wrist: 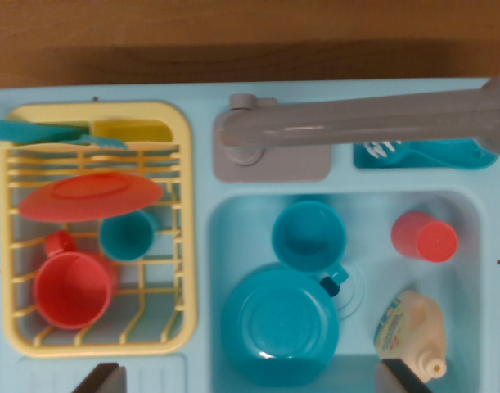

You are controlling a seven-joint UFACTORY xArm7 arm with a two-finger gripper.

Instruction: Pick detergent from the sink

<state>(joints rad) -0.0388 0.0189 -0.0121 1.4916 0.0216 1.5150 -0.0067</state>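
Seen from above: detergent bottle lying in the lower right of the light-blue sink, beside a blue plate, blue cup and red cup. Gripper spread open, both fingertips at the bottom edge, holding nothing.

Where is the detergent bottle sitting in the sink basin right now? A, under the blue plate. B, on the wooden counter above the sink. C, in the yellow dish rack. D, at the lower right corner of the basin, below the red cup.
D: the detergent bottle lies at the lower right of the sink basin, below the red cup and right of the blue plate.
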